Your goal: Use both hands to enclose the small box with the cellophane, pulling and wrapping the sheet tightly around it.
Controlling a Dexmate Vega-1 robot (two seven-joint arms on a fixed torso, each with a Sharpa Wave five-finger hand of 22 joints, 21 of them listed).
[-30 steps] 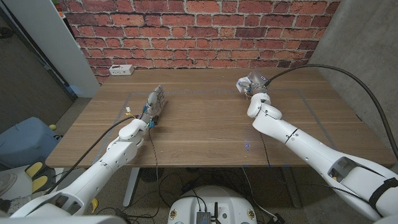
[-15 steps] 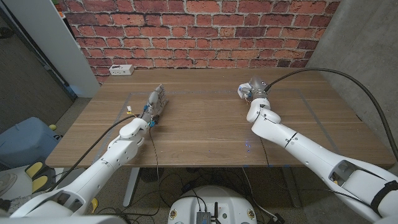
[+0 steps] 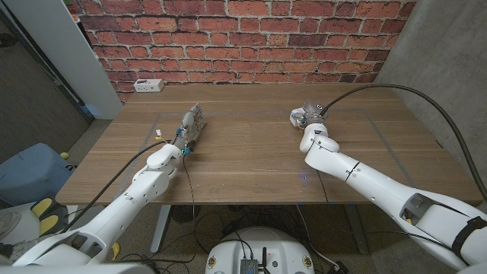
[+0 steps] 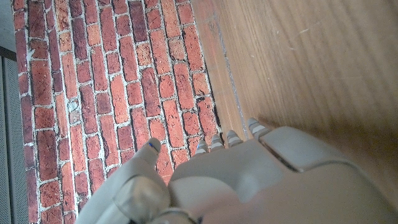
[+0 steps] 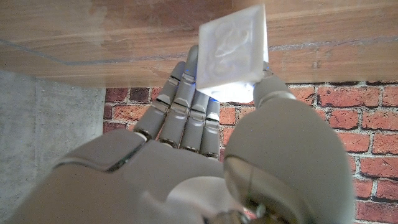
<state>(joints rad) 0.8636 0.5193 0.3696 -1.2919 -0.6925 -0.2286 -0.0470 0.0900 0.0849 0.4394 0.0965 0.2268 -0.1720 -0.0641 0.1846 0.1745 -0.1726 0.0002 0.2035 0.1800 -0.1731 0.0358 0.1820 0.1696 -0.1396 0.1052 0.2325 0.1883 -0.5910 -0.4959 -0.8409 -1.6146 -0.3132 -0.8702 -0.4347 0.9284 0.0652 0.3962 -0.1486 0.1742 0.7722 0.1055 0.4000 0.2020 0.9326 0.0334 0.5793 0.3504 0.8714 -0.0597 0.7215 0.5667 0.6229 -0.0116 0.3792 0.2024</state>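
Apparently right hand (image 5: 205, 118) grips small box (image 5: 233, 53).

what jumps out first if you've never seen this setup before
The right robot hand holding up a small white box over the table just right of centre, clearest in the right wrist view. Next, the left robot hand above the wooden table at its left side, and the red brick wall behind.
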